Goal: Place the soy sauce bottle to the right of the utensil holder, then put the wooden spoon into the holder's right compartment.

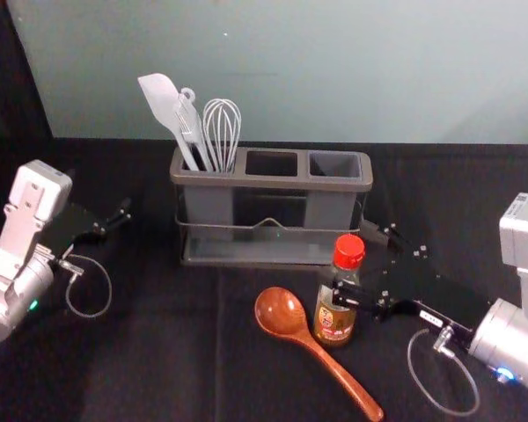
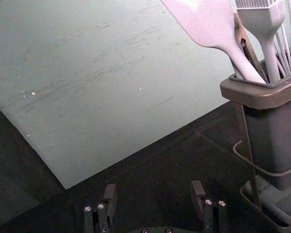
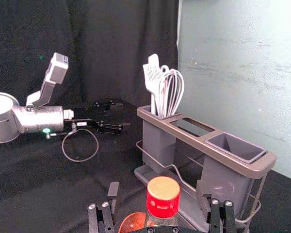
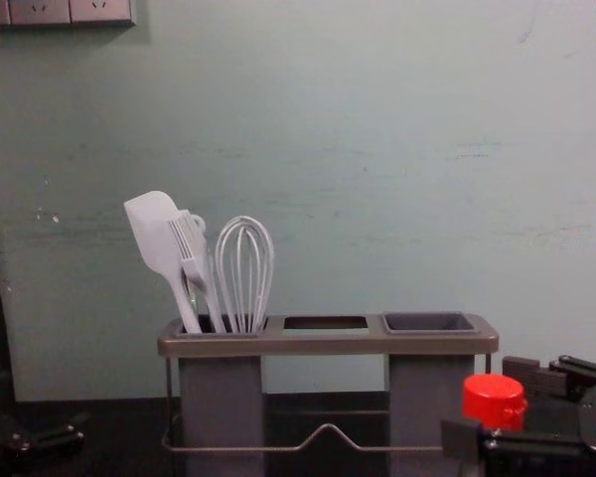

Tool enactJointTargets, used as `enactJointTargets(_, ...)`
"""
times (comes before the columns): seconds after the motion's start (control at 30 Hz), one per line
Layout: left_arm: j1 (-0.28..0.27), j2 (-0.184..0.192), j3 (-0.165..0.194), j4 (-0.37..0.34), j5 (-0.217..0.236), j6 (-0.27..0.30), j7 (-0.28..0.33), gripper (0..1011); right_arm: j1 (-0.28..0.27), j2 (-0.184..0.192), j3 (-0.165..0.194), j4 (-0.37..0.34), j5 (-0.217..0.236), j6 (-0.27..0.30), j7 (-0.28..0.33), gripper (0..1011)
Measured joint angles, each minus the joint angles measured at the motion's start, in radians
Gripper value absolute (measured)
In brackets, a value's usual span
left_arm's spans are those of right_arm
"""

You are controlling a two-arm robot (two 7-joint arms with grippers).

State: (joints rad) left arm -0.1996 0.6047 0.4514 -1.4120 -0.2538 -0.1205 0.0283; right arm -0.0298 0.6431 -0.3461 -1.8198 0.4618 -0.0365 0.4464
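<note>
My right gripper (image 1: 352, 261) reaches in from the right, its fingers open on either side of the soy sauce bottle (image 1: 335, 315), which stands upright in front of the holder's right part. In the right wrist view, the gripper (image 3: 157, 188) has the red cap (image 3: 163, 196) between its spread fingers, with gaps on both sides. The wooden spoon (image 1: 282, 312) lies just left of the bottle, handle towards the front right. The grey utensil holder (image 1: 271, 183) stands at the back; its right compartment (image 4: 429, 323) is empty. My left gripper (image 1: 114, 220) idles open at the left, as the left wrist view shows (image 2: 154, 190).
A white spatula (image 1: 163, 104), a brush and a whisk (image 1: 222, 132) stand in the holder's left compartment. Behind the holder rises a pale wall (image 1: 334, 70). A black cloth (image 1: 158, 352) covers the table.
</note>
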Motion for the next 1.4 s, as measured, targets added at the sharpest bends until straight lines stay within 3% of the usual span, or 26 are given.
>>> enactJointTargets(0.3, 0.000, 0.000, 0.000, 0.000, 0.000, 0.000, 0.000, 1005, -0.002, 0.004, 0.001, -0.001, 0.003, -0.001, 0.000, 982)
enactJointTargets(0.67, 0.000, 0.000, 0.000, 0.000, 0.000, 0.000, 0.000, 1005, -0.004, 0.006, 0.003, -0.003, 0.008, -0.002, 0.001, 678)
enactJointTargets(0.93, 0.000, 0.000, 0.000, 0.000, 0.000, 0.000, 0.000, 1005, -0.005, 0.007, 0.003, -0.003, 0.008, -0.002, 0.001, 393)
enactJointTargets(1.1, 0.000, 0.000, 0.000, 0.000, 0.000, 0.000, 0.000, 1005, -0.005, 0.007, 0.003, -0.003, 0.009, -0.003, 0.001, 375)
enactJointTargets(1.4, 0.000, 0.000, 0.000, 0.000, 0.000, 0.000, 0.000, 1005, -0.026, 0.005, 0.037, -0.025, -0.006, -0.021, 0.019, 374)
